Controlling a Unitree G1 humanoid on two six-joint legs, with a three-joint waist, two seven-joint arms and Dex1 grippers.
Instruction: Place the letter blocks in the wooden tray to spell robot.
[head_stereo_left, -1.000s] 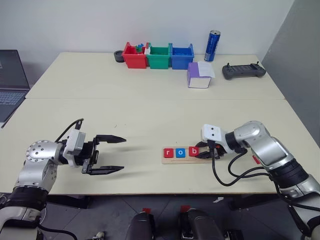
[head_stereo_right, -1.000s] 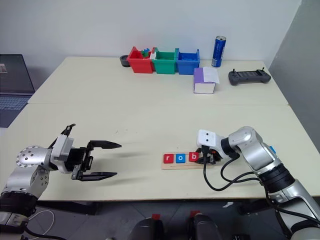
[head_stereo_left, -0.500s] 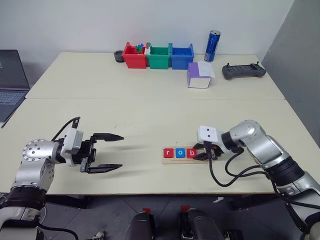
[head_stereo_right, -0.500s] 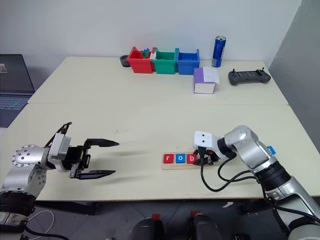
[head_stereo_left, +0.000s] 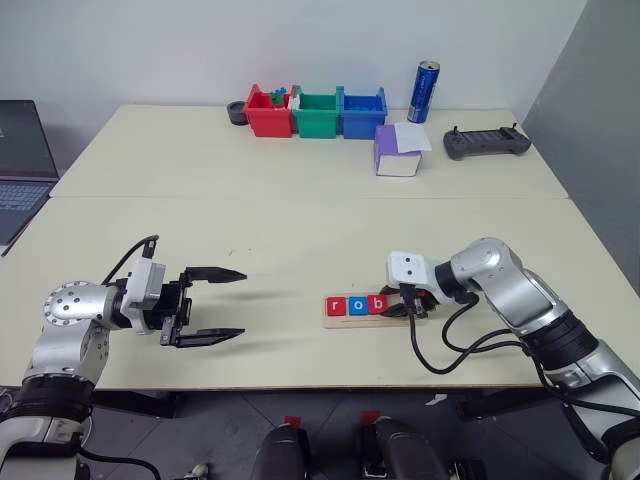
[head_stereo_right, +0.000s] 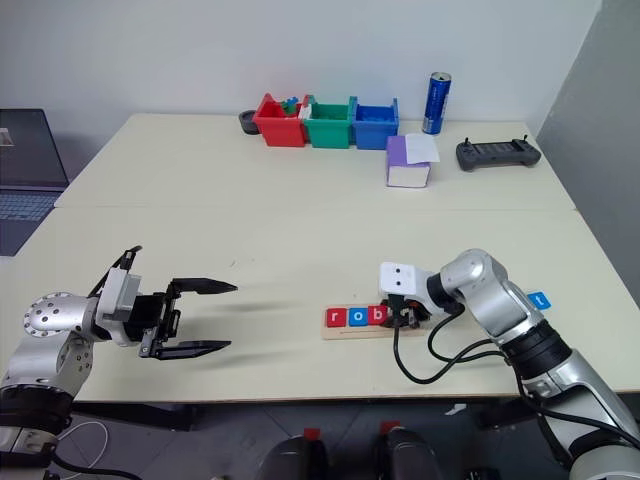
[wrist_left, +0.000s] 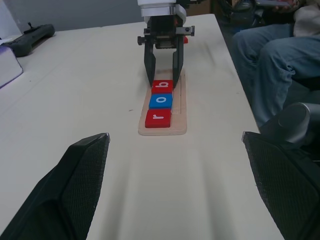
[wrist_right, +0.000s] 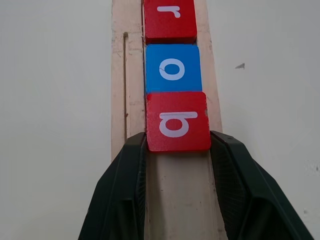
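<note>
Table (head_stereo_left: 300, 230): broad, pale cream top, two slabs meeting at a seam that runs across it.

Wooden tray (wrist_right: 125, 100): long, narrow strip of light wood with a low raised rim and a thin groove along one side. It lies near the front edge of the table, directly under the right gripper's tips, its occupied end reaching away from that gripper toward the left gripper.

Right gripper (wrist_right: 177, 150): two black fingers angled down onto the tray, clasped on the red b block, one finger (wrist_right: 131, 175) touching each of its side edges.

Left gripper (head_stereo_left: 205, 305): held level above the table, well apart from the tray, pointing toward it; its fingers spread wide with nothing between them.

Letter blocks: small flat square tiles with white lowercase letters, seated in a row in the tray, edges touching.
- Red r block (wrist_right: 170, 19): farthest from the right gripper, at the tray's end.
- Blue o block (wrist_right: 173, 68): between the two red ones.
- Red b block (wrist_right: 177, 121): nearest the right gripper, between its fingertips; bare tray floor runs on behind it under the fingers.
- Blue tile (head_stereo_right: 538, 299): lies loose on the table beyond the right arm's elbow side; its letter is too small to read.
</note>
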